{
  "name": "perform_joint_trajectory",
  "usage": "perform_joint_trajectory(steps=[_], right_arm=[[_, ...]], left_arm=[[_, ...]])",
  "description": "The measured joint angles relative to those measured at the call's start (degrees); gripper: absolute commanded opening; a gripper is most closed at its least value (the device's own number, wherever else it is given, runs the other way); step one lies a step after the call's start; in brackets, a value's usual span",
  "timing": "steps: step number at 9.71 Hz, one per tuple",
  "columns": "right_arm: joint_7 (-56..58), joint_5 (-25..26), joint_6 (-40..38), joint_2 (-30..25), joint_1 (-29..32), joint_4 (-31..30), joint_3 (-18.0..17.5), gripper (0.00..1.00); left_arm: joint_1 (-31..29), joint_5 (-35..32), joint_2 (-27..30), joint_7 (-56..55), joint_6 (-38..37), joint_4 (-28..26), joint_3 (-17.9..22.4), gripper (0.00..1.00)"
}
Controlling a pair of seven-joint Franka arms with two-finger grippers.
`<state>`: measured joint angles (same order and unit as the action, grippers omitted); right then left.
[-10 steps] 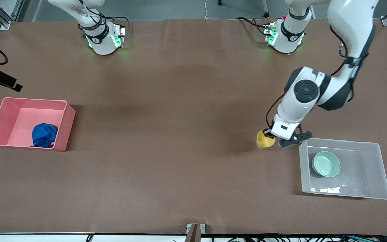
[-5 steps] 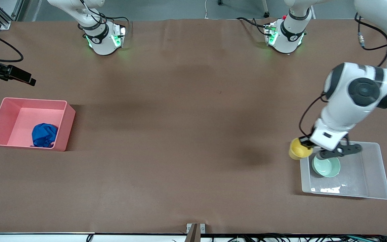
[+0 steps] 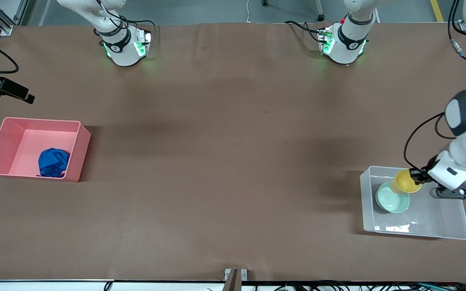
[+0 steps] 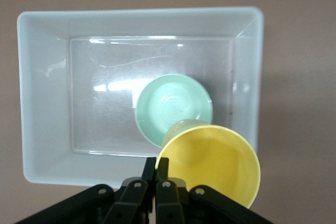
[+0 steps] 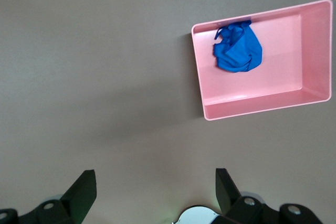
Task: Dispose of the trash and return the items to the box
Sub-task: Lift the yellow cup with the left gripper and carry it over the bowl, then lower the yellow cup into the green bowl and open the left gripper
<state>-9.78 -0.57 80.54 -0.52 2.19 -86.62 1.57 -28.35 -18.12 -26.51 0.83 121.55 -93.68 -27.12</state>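
Observation:
My left gripper [image 3: 416,176] is shut on the rim of the yellow cup [image 3: 406,181] and holds it tilted in the air over the clear box [image 3: 419,235]. The mint-green bowl [image 3: 390,200] lies in the box, partly under the cup. In the left wrist view the fingers [image 4: 161,164] pinch the cup [image 4: 210,161] over the bowl [image 4: 170,108] and the box [image 4: 142,17]. The blue cloth [image 3: 54,162] lies in the pink bin [image 3: 26,137]. My right gripper [image 5: 156,179] is open and empty, high above the table beside the pink bin [image 5: 273,82] and the cloth [image 5: 237,50].
The pink bin stands at the right arm's end of the table, the clear box at the left arm's end, both in the half nearer the front camera. Both arm bases [image 3: 126,46] stand along the table's edge farthest from the camera. Brown tabletop lies between the bins.
My left gripper has carried the yellow cup from the table beside the box up and over the box, above the bowl. The right arm's hand shifted slightly near the pink bin.

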Motion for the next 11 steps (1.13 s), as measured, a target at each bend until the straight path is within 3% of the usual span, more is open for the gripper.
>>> perform_joint_trajectory(steps=[2,5,11], right_arm=[[0.05,4.22,0.66,-0.23,-0.73,1.1,-0.4,1.0],[0.29,4.43,2.66,-0.29,-1.09,1.2,-0.53,1.0],[0.2,4.32,4.16,-0.27,-3.52,1.08,-0.58,1.0]], left_arm=[[-2.37,0.19,-5.56,6.01,0.77,2.8,0.01,0.0],[-2.15,0.18,-12.0,7.14,3.68,4.72,-0.17,0.01],[-2.01,-0.31,-15.67,7.33,6.42,5.09,-0.13,0.08]])
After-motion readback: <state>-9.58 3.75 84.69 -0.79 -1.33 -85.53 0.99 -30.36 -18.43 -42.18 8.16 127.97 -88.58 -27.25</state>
